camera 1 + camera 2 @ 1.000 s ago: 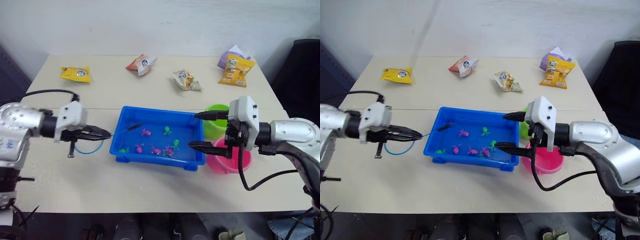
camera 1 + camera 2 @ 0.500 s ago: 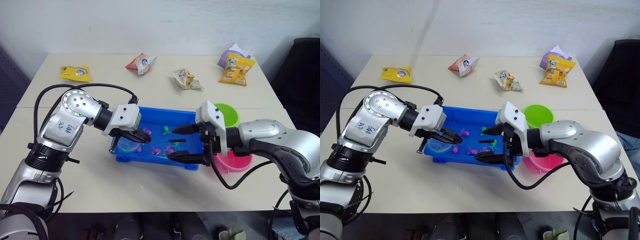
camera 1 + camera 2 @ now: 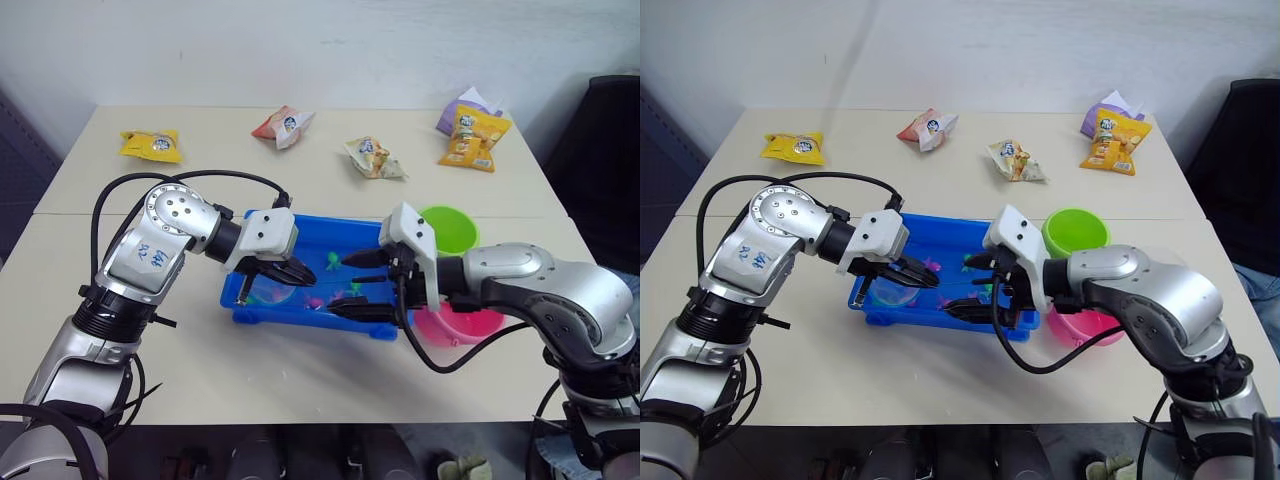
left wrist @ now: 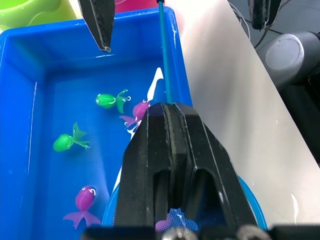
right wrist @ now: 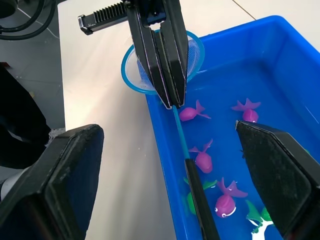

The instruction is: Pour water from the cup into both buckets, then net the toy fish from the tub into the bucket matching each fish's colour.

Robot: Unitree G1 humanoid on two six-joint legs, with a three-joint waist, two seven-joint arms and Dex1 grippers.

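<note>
The blue tub (image 3: 335, 221) sits mid-table with several magenta (image 5: 192, 112) and green toy fish (image 4: 112, 100) in shallow water. My left gripper (image 3: 290, 272) is shut on the net's thin handle (image 5: 181, 132). The blue-rimmed hoop (image 5: 137, 70) hangs at the tub's left end, over its rim. My right gripper (image 3: 355, 284) stands wide open over the tub's right part, its fingers either side of the handle's far end. Right of the tub stand the green bucket (image 3: 447, 228) and, nearer me, the pink bucket (image 3: 470, 325). The cup is out of view.
Snack packets lie along the table's far side: yellow (image 3: 152, 146), red-and-white (image 3: 283, 126), pale (image 3: 372, 158), orange (image 3: 472, 138) and purple (image 3: 458, 108). A black chair (image 3: 600, 150) stands off the table's right edge.
My left gripper has carried the net from the table left of the tub to over the tub. My right gripper has swung from beside the buckets to over the tub's right part.
</note>
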